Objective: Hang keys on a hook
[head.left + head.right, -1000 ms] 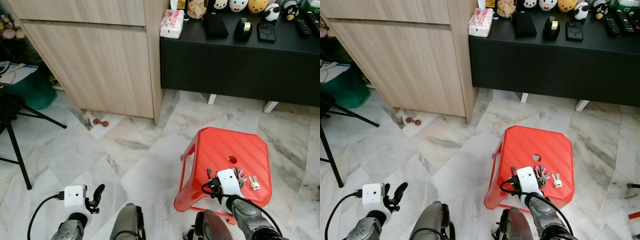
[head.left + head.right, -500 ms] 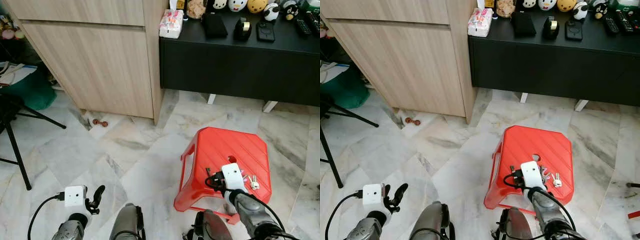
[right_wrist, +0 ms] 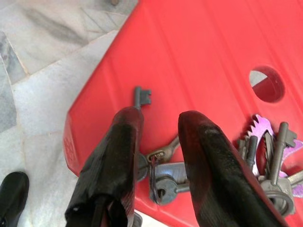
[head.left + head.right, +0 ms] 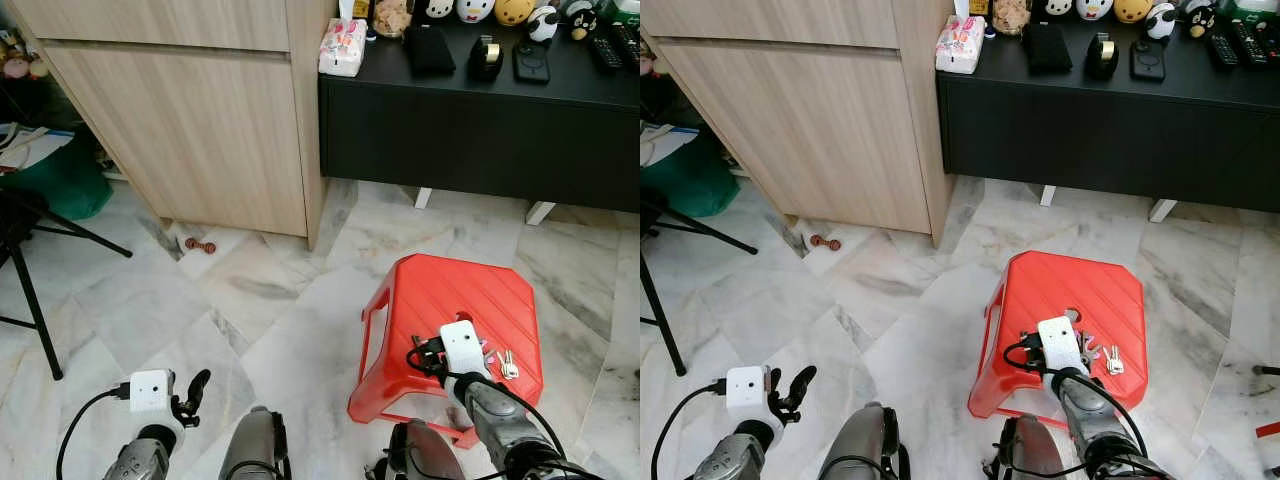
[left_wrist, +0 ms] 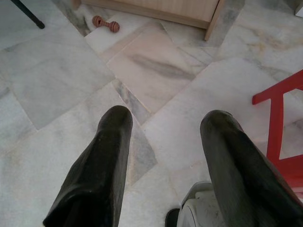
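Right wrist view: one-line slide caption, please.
Right end effector, fingers open, straddling the keys on the red stool.

head eyes overlook stool [image 4: 455,300] (wrists closer).

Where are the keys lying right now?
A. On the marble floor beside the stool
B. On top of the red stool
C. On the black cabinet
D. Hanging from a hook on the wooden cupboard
B: the keys lie on the red stool, near its round hole, and the right gripper is down over them with its fingers parted around a key ring.
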{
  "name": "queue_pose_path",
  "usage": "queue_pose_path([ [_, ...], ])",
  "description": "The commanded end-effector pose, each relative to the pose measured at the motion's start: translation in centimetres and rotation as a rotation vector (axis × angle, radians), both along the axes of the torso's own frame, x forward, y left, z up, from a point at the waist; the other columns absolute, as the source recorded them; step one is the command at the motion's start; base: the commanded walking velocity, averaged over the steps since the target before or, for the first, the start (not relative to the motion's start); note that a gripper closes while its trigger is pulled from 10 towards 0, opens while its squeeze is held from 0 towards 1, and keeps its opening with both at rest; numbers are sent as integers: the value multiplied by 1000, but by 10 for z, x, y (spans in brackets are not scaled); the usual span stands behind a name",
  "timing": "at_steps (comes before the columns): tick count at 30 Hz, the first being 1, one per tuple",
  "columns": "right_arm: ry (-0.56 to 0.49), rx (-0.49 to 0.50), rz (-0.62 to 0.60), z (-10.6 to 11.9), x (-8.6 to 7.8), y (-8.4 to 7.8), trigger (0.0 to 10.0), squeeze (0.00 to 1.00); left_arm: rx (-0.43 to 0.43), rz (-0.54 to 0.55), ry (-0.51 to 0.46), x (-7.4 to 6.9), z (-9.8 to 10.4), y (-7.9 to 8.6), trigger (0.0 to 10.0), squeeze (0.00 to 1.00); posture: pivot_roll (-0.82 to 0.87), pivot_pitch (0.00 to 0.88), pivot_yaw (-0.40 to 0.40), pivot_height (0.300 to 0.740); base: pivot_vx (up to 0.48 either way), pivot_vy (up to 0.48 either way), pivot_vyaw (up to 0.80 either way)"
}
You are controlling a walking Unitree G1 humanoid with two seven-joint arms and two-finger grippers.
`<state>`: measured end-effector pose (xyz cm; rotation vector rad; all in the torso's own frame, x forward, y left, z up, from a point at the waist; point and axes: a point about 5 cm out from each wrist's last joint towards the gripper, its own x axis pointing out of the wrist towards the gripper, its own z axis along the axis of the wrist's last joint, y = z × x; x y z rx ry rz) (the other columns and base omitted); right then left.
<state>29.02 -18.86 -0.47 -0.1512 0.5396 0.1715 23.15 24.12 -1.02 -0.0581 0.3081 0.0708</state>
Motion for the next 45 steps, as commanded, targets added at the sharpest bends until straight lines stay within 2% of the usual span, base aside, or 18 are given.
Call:
queue_pose_path([
  [1, 7, 1, 17, -4, -5, 2, 10000, 0, -5, 13, 50, -10, -10, 1, 10000, 0, 191, 229, -2, 642, 0, 0, 0],
  [18, -47, 4, 35, -11, -21, 0, 10000, 0, -6, 18, 59, -11, -11, 2, 10000, 0, 175, 228, -3, 642, 0, 0, 0],
  [23, -43, 2, 27, -15, -27, 0, 10000, 0, -8, 17, 57, -9, -11, 1, 10000, 0, 171, 227, -3, 642, 0, 0, 0],
  [28, 3, 5, 16, -25, -37, 0, 10000, 0, -8, 19, 55, -8, -11, 0, 10000, 0, 173, 225, -5, 642, 0, 0, 0],
  [45, 31, -2, -22, -27, -37, -3, 10000, 0, -2, 21, 52, -9, -10, 3, 10000, 0, 174, 228, -2, 642, 0, 0, 0],
])
